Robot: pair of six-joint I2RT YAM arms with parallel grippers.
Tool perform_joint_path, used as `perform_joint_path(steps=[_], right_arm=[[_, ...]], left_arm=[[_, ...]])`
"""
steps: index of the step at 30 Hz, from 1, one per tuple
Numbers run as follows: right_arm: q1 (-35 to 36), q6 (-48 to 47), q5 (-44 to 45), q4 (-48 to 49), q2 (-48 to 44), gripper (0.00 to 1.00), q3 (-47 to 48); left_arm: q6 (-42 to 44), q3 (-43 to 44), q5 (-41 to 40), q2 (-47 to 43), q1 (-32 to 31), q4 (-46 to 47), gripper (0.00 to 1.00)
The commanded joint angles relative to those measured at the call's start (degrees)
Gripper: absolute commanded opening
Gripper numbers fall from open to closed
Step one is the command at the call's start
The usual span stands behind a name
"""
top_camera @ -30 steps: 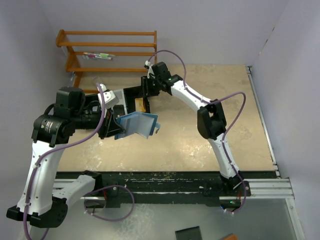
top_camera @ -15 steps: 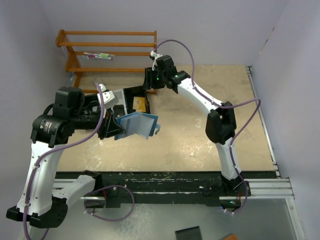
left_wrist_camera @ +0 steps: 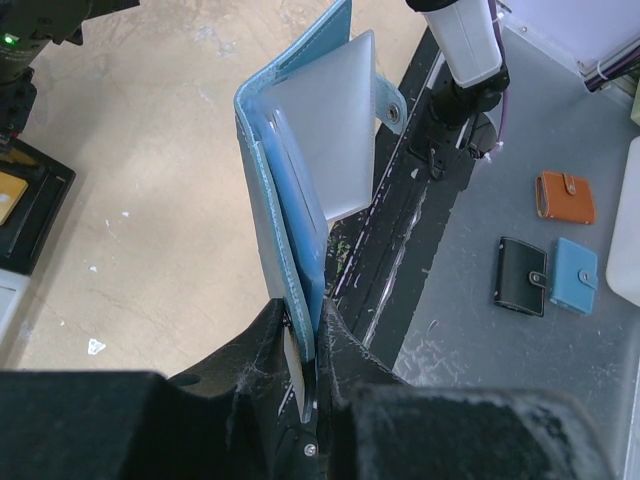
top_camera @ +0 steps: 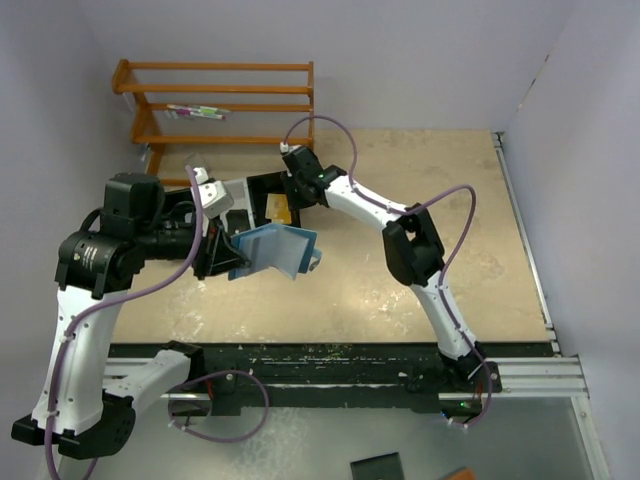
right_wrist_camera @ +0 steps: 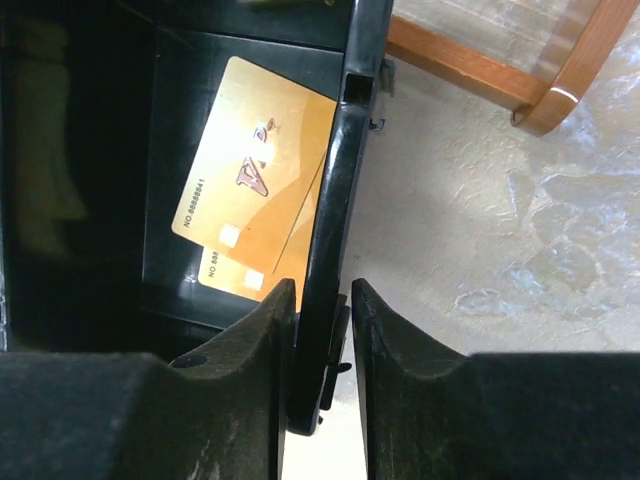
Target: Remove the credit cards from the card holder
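Note:
My left gripper (top_camera: 228, 252) is shut on the bottom edge of the blue card holder (top_camera: 275, 248) and holds it open above the table. In the left wrist view (left_wrist_camera: 305, 325) the holder (left_wrist_camera: 290, 220) stands upright with its pale grey pocket (left_wrist_camera: 330, 130) fanned out. Two gold-tan credit cards (right_wrist_camera: 255, 180) lie overlapped in the black tray's right compartment; they also show from above (top_camera: 283, 210). My right gripper (right_wrist_camera: 322, 290) is empty and narrowly open astride the tray's right wall (right_wrist_camera: 335, 200), with a gap at its right finger. From above it (top_camera: 298, 190) is at the tray's far right corner.
The black-and-white tray (top_camera: 262, 185) sits left of centre at the back. A wooden rack (top_camera: 215, 100) stands behind it, its foot close to the right gripper (right_wrist_camera: 480, 70). Orange (left_wrist_camera: 566, 196), black (left_wrist_camera: 521, 275) and blue (left_wrist_camera: 574, 277) small wallets lie on the grey shelf before the table.
The right gripper swung back above the tray's far edge, then came down and forward onto the tray's right wall. The left gripper and the holder have stayed put.

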Motion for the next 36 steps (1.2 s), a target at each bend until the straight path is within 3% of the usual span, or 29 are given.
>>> perform_joint_path(steps=[1, 3, 6, 15, 21, 28, 30, 33, 36], right_arm=[[-0.4, 0.3, 3.6, 3.1, -3.8, 0.2, -1.9], [-0.5, 0.6, 4.4, 2.9, -4.0, 0.07, -2.6], [-0.5, 1.6, 4.3, 1.7, -5.9, 0.0, -5.9], [-2.5, 4.9, 12.3, 4.0, -20.9, 0.0, -27.6], [-8.9, 6.9, 12.6, 7.2, -31.2, 0.0, -42.9], [-14.4, 2.4, 10.5, 10.7, -38.4, 0.01, -50.7], [-14.4, 2.2, 10.0, 10.0, -38.2, 0.1, -49.7], [-14.4, 2.7, 9.4, 7.5, -37.8, 0.37, -46.3], [-14.4, 3.7, 10.4, 4.0, -40.1, 0.53, -43.0]], left_arm=[[0.1, 2.8, 2.4, -0.5, 0.2, 1.1, 0.0], [0.2, 3.1, 2.3, -0.4, 0.2, 0.9, 0.0], [0.4, 3.1, 2.2, -0.4, 0.2, 0.7, 0.0], [0.3, 2.9, 2.9, 0.1, 0.2, 1.1, 0.0], [0.4, 2.4, 2.8, 0.1, 0.2, 1.1, 0.0], [1.0, -0.1, 0.5, -0.2, 0.2, 2.2, 0.0], [1.0, -0.9, 0.7, -0.1, 0.2, 2.5, 0.0], [1.0, -1.7, 1.3, 0.2, 0.2, 2.9, 0.0], [1.7, -2.0, 1.6, 1.0, 0.2, 2.9, 0.0]])
